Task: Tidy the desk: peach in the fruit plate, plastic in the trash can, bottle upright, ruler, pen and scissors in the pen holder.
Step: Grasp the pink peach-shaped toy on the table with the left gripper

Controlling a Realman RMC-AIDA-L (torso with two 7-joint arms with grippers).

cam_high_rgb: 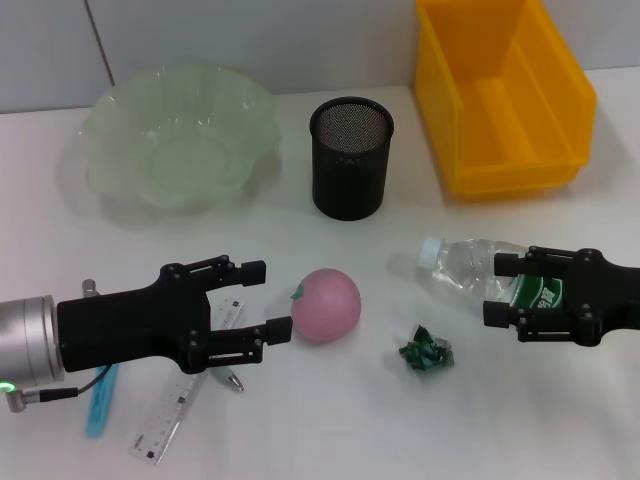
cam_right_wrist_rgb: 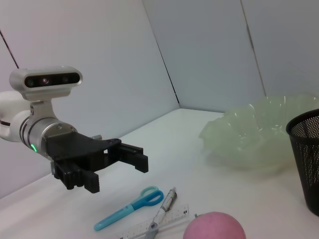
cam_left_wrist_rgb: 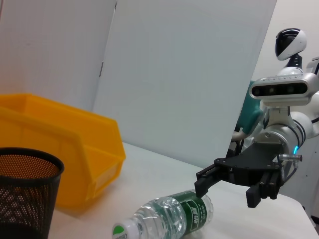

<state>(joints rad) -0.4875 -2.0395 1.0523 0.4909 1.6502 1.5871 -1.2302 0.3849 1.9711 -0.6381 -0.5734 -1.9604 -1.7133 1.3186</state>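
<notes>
— White counter [cam_high_rgb: 330, 430] and a pale wall behind it are seen. What is placed along the far edge?

— A translucent green wavy-rimmed plate [cam_high_rgb: 180, 135] near the far left corner, a black mesh pen holder [cam_high_rgb: 350, 157] in the middle, a yellow plastic bin [cam_high_rgb: 500, 95] toward the far right.

— And the grippers?

— The left gripper [cam_high_rgb: 262, 300] is held with fingers apart just beside a round pink peach [cam_high_rgb: 326, 305]. Under its arm, near the front left edge, a clear ruler [cam_high_rgb: 165, 425], a silver pen [cam_high_rgb: 228, 378] and blue-handled scissors [cam_high_rgb: 100, 405] are lying. The right gripper [cam_high_rgb: 500, 291] is spread open over a clear plastic bottle with green label [cam_high_rgb: 465, 265], which is lying on its side. A crumpled green plastic scrap [cam_high_rgb: 427, 352] is found between peach and bottle.
</notes>
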